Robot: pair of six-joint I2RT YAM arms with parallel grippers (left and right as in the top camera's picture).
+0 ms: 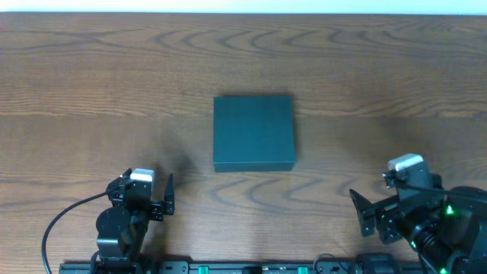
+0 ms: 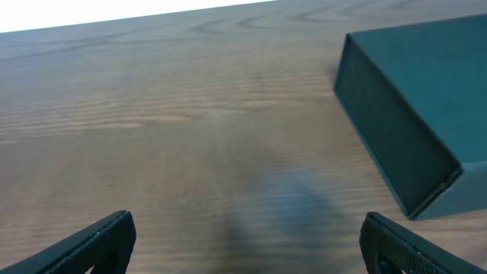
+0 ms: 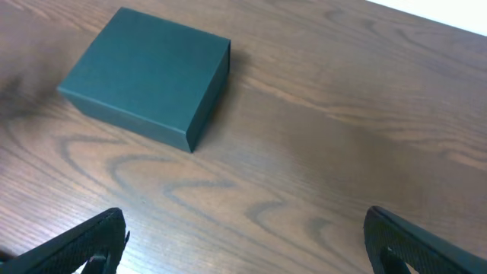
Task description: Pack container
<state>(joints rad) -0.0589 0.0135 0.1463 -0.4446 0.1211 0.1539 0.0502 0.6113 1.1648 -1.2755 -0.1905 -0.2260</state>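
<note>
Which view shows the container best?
Right wrist: the whole container shows closed, with its top and two sides. Overhead shows it whole too, but smaller and mostly the top. Left wrist crops it at the frame's right edge.

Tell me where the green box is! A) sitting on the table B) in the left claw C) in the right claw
A: the container rests on the table, clear of the open left claw and the open right claw.
</note>
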